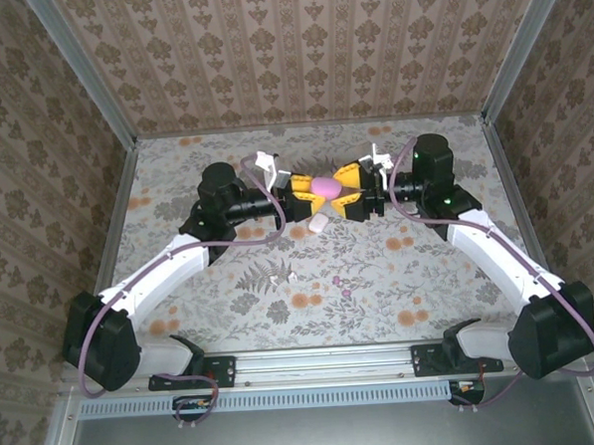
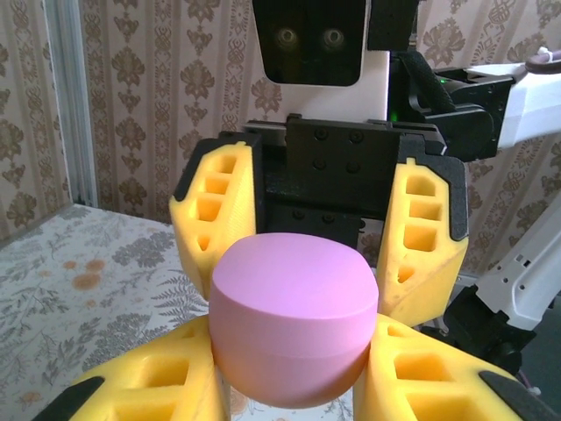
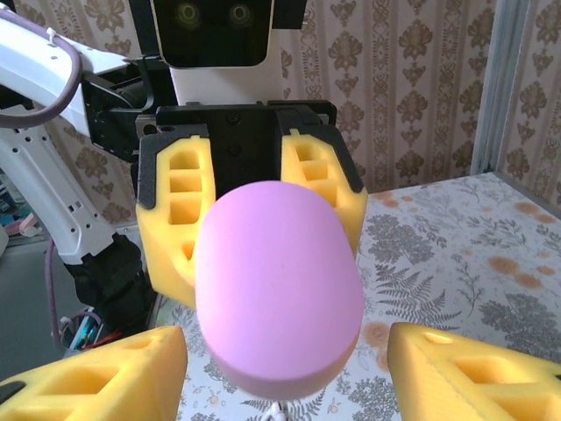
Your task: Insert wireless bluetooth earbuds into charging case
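Case (image 1: 317, 222) lies on the tabletop (image 1: 230, 276), just on the arm-base side of the lump (image 1: 323, 188) and apart from both pincers. Whether its lid is up cannot be told. It is judged light, rigid and smooth-shelled, so liable to skid. Grip it across two opposite side walls, clear of the hinge. The lump, a magenta oval, is pinched above the tabletop by the left pincer (image 2: 289, 386). Right pincer (image 3: 280, 386) faces the lump from the opposite side, fingers spread, not touching it.
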`<state>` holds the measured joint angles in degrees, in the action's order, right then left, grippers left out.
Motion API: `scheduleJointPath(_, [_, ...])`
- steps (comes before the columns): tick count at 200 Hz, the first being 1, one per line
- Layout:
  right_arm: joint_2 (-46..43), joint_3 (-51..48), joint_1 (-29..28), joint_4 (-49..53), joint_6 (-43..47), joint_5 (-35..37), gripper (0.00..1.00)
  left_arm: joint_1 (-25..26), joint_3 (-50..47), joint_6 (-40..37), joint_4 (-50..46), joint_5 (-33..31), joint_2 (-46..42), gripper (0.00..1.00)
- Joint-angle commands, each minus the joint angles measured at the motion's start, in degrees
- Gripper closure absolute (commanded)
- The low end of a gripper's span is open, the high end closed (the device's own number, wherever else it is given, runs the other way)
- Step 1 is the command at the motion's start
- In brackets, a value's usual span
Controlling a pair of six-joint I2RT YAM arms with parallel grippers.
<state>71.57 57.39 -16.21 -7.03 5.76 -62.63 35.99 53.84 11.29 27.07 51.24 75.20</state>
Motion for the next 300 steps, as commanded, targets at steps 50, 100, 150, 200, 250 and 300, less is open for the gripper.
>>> scheduleJointPath(50, [-3.27,-1.40,0.66,-2.20,-4.08,4.66,0.36,0.49,-2.07,0.66,5.80,-1.99,-2.43,0.69])
scheduleJointPath(100, [-2.28,-0.84,0.73,-4.33,-7.07,8.22,0.37,1.16,-2.08,1.28,6.68,-2.00,-2.12,0.69])
scheduleJointPath(150, [-2.20,-0.14,0.68,-6.59,-10.48,8.96,0.37,1.45,-2.45,0.69,6.34,-1.79,-2.00,0.69])
scheduleJointPath(200, [-2.40,0.48,0.67,-6.26,-11.11,10.83,0.37,1.45,-2.20,-0.60,4.62,-1.67,-2.42,0.69])
scheduleJointPath(250, [-2.14,0.58,0.74,-7.03,-13.05,12.05,0.37,1.44,-2.34,-1.43,3.52,-1.91,-2.77,0.70])
scheduleJointPath(300, [-2.22,1.59,0.74,-3.72,-13.62,16.82,0.34,1.44,-2.58,-1.45,3.60,-2.29,-2.86,0.69])
